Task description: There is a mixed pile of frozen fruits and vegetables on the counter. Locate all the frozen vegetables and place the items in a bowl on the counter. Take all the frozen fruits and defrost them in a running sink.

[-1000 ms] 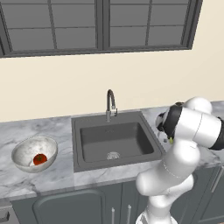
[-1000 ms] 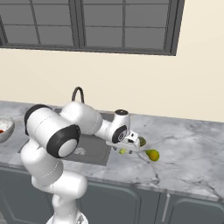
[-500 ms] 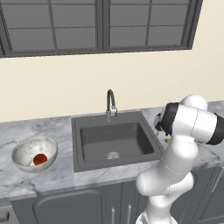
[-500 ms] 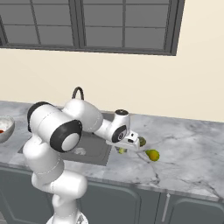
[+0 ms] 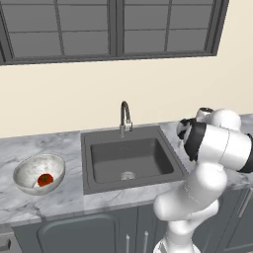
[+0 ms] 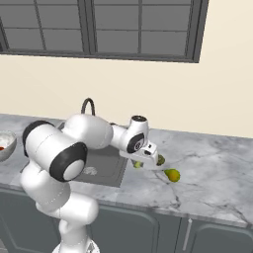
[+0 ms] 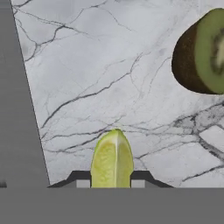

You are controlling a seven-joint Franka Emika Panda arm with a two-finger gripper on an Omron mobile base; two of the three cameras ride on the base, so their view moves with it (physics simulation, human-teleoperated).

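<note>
Gripper (image 7: 112, 183) clamped on the pale yellow-green wedge (image 7: 112, 159), bottom centre of the hand view.

Only the fingertips seem to pinch the wedge's lower end, so it could slip or twist free on lifting. Upper right lies the dark green halved fruit (image 7: 202, 52) on the counter (image 7: 109, 65). In the left base view's lower left, the bowl (image 5: 29, 170) holds the red item (image 5: 45, 179).

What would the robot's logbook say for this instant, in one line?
gripper: shut on wedge | kiwi: on counter | tomato: in bowl
</note>
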